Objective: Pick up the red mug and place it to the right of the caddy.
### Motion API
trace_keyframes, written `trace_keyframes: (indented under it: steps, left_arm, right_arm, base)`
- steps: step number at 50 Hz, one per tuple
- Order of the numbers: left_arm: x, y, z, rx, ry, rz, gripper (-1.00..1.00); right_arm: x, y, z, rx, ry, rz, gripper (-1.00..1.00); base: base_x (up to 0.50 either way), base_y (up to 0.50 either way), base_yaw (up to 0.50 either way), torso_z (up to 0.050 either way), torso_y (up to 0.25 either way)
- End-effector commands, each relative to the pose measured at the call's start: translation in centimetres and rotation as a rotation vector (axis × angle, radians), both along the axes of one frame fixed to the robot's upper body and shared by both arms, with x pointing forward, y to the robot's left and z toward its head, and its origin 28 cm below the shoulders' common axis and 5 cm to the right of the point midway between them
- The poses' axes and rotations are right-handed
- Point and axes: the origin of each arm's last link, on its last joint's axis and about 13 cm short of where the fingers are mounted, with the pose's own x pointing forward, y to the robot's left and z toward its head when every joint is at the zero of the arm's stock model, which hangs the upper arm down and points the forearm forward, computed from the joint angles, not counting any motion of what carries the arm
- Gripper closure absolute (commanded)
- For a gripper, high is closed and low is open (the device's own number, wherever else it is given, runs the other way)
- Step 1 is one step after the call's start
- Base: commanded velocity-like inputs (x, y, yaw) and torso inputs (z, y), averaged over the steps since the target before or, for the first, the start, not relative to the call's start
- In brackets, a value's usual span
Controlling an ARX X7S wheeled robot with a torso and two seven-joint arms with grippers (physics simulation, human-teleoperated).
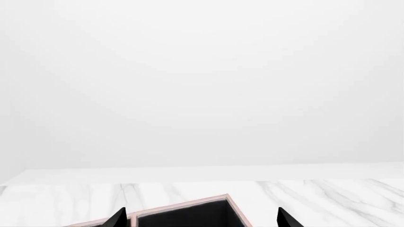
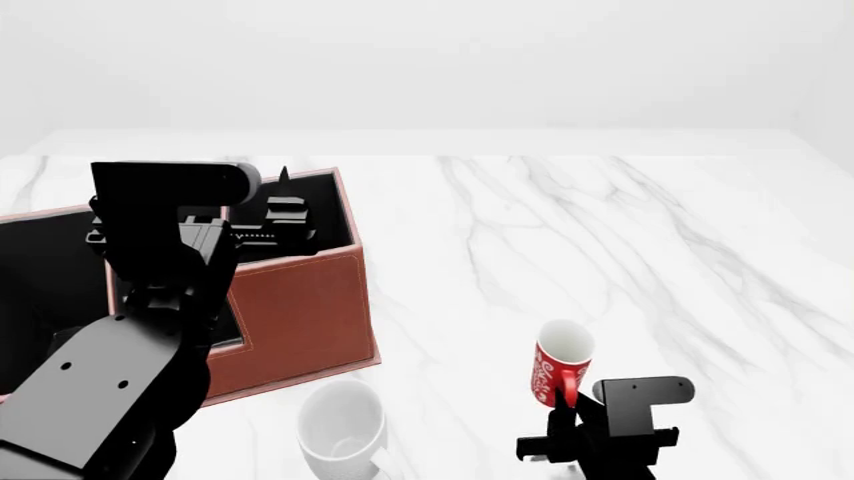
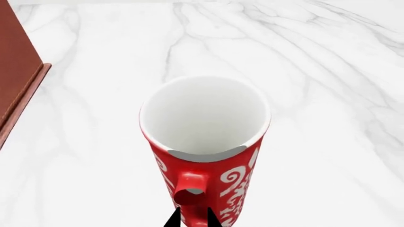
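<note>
The red mug, with a white pattern and white inside, is tilted at the front right of the marble table, well to the right of the caddy. My right gripper is shut on its red handle; in the right wrist view the gripper has its two tips close on either side of the handle, below the mug. The reddish-brown caddy stands at the left. My left gripper is open and empty above the caddy's black compartments, and in the left wrist view the gripper shows its tips wide apart.
A plain white mug stands in front of the caddy, left of the red mug. The caddy's corner shows at the edge of the right wrist view. The marble table stretches back to a white wall.
</note>
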Motion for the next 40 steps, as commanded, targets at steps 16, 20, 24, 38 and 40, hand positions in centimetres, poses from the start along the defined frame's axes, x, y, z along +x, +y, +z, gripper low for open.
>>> trace_keyframes:
  steps: [16,20,24,38,40]
  left_arm:
    - [0.1,0.1,0.1,-0.002,-0.001,0.006,-1.00]
    - [0.2,0.1,0.1,-0.001,0.000,0.006,-1.00]
    - [0.2,0.1,0.2,-0.001,0.000,0.007,-1.00]
    - [0.2,0.2,0.2,-0.003,-0.002,0.008,-1.00]
    - [0.3,0.2,0.1,-0.004,0.000,0.008,-1.00]
  right_arm:
    - [6.8,-0.1,5.7,-0.104,-0.204,0.437,1.00]
    - [9.2,0.5,5.6,-0.015,-0.153,0.530,1.00]
    - [11.5,1.3,5.1,-0.012,-0.178,0.570,1.00]
    - [15.1,3.8,3.6,0.025,-0.112,0.656,1.00]
    - [15.2,4.1,3.2,0.020,-0.104,0.664,1.00]
  base:
    - [0.00,0.00,0.00,0.000,0.001]
    - [0.00,0.00,0.00,0.000,0.000]
    - [0.00,0.00,0.00,0.000,0.003]
    - [0.00,0.00,0.00,0.000,0.000]
    - [0.00,0.00,0.00,0.000,0.000]
